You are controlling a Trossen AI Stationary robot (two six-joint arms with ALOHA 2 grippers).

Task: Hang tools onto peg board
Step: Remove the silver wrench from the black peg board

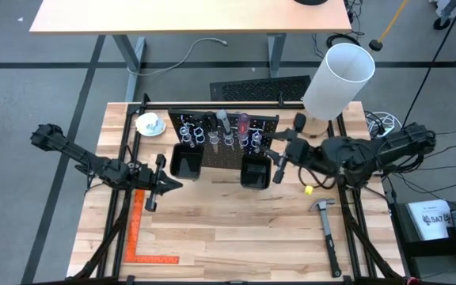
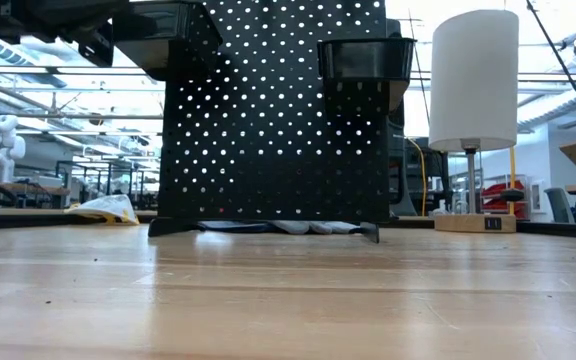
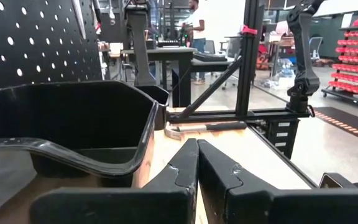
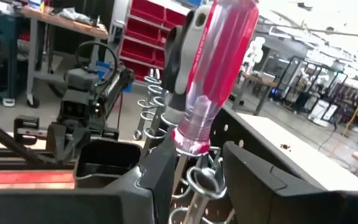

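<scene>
You can read just one thing here. In the high view, a white label [image 1: 435, 219] lies on a dark box beside the table, by the right arm. It has dark letters that look like "SA7", but they are too small for you to be sure. You will find no other words or numbers to read.

One peg board [image 1: 226, 158], two black bins [image 1: 186, 162], one hammer [image 1: 328, 229], one lamp [image 1: 337, 77].

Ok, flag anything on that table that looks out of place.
A silver-headed hammer with a dark handle lies flat on the wooden table, not on the black perforated peg board. An orange L-shaped square ruler also lies loose.
</scene>
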